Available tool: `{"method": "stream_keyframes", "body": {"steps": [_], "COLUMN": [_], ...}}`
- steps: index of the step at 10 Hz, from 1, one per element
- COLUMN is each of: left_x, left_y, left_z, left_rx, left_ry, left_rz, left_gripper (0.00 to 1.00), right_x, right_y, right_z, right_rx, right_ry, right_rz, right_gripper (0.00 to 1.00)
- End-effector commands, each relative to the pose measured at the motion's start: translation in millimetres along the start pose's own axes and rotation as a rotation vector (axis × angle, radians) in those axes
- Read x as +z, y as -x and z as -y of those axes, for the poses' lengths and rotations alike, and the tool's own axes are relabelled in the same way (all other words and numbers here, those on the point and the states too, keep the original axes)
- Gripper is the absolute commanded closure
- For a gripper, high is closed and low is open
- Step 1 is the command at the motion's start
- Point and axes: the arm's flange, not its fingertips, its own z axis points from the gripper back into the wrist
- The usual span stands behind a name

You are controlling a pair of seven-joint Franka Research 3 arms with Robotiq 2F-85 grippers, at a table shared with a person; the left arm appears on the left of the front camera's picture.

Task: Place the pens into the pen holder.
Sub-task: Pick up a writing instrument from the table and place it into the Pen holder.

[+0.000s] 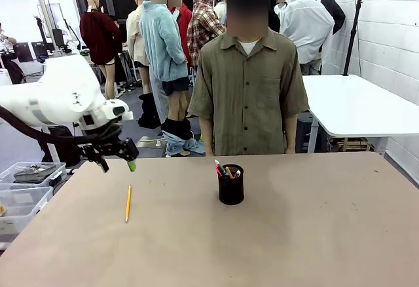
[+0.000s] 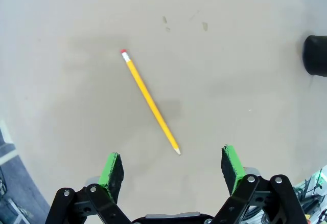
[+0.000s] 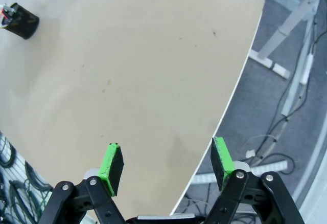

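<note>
The yellow pencil (image 1: 127, 203) lies flat on the table (image 1: 314, 234), on the left part of it, running roughly from the near side to the far side. It is well apart from the holder (image 1: 231, 187), which stands upright near the table's middle. A few pens (image 1: 226, 171) already stand in the holder, their tops poking above the rim; pink and yellow show among them. In the left wrist view the pencil (image 2: 149, 101) lies at a slant ahead of the fingers, its pink eraser end farther off and its sharpened tip toward the camera, with the holder (image 2: 316, 55) cut off at the right edge. The left gripper (image 1: 118, 164) hangs in the air above the table's left part, over the pencil's near end and not touching it. Its green pads (image 2: 111, 172) are spread wide with nothing between them. The right gripper (image 3: 166, 165) is also spread and empty, looking down over the table's edge onto bare tabletop and floor, with the holder (image 3: 20, 22) far off in the upper left corner. A person (image 1: 249, 84) in an olive shirt stands at the far side of the table, just behind the holder, arms down.
</note>
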Motion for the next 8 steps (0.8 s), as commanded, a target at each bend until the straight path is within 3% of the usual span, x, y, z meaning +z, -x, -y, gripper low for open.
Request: {"method": "stream_keyframes", "body": {"steps": [1, 4, 5, 6, 8], "left_x": [-9, -14, -26, -35, -64], "left_y": [-4, -3, -2, -2, -15], "left_z": [11, 6, 8, 6, 0], "left_rx": [0.019, 0.007, 0.01, 0.007, 0.004], "left_ry": [0.005, 0.002, 0.007, -0.018, 0.028], "left_rz": [-0.069, -0.041, -0.072, -0.019, -0.067], "left_gripper": [0.0, 0.0, 0.0, 0.0, 0.0], "right_x": [0, 0, 0, 0, 0], "right_y": [-2, -2, -2, -2, -2], "right_z": [0, 0, 0, 0, 0], "right_rx": [-0.007, -0.007, -0.007, -0.007, -0.007], "right_ry": [0.003, 0.003, 0.003, 0.003, 0.003], "right_rz": [-0.011, -0.011, -0.011, -0.011, -0.011], "right_gripper": [0.15, 0.15, 0.15, 0.15, 0.15]}}
